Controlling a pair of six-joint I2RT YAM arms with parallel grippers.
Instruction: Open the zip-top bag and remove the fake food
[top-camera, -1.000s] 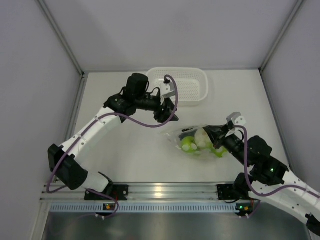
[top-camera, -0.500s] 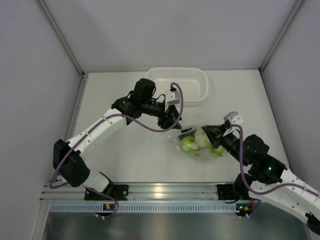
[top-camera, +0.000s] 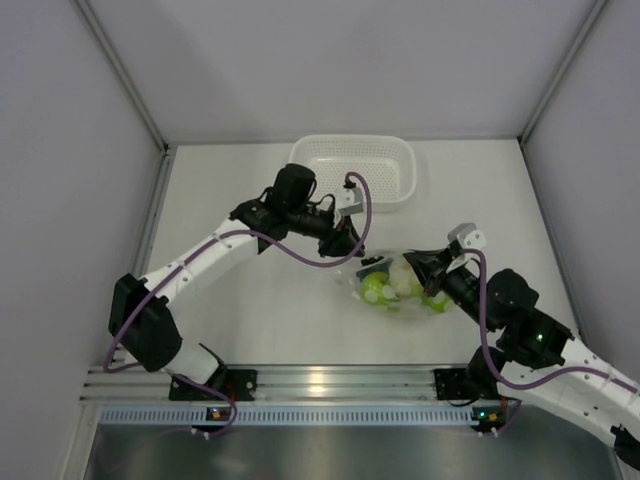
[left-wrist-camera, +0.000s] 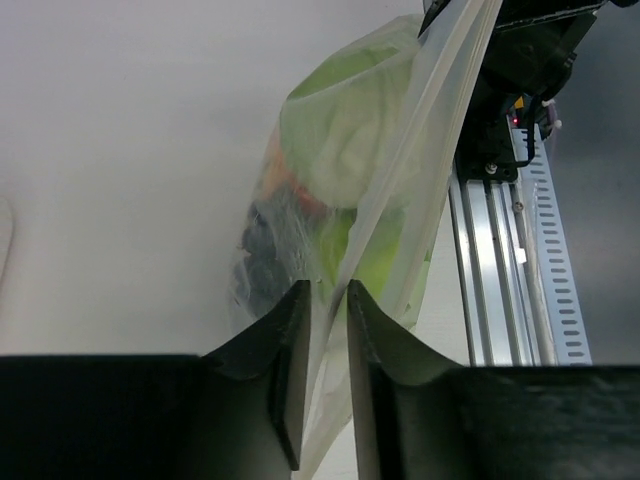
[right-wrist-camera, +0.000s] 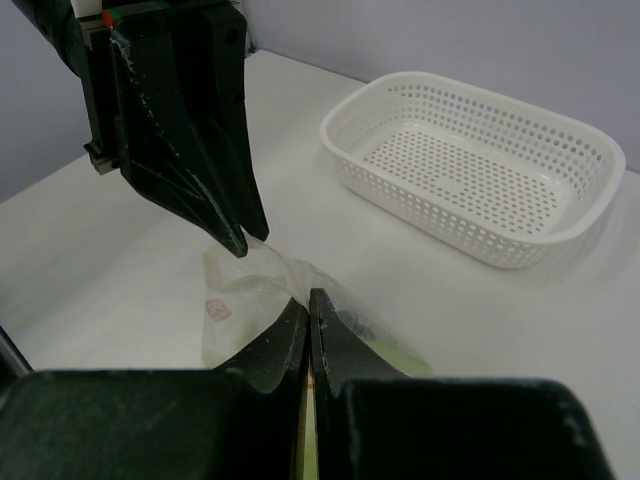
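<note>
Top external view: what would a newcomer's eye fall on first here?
The zip-top bag, full of green fake food, lies right of centre between both arms. The right pincer grips one edge, and the left pincer has the film between its fingers. Behind stands a white basket.

The zip-top bag (left-wrist-camera: 440, 90), running between the fingers (left-wrist-camera: 250, 390) of the left pincer (left-wrist-camera: 327, 300), is showing thin, clear, crinkled plastic film with a gloss. The fake food (left-wrist-camera: 340, 140) inside is appearing as smooth plastic. The fingers are presenting a matt black finish. Beyond the right pincer (right-wrist-camera: 305, 305), the basket (right-wrist-camera: 420, 215) is showing white perforated plastic. Right of the left pincer, the rail (left-wrist-camera: 490, 280) is reflecting as bright metal.
</note>
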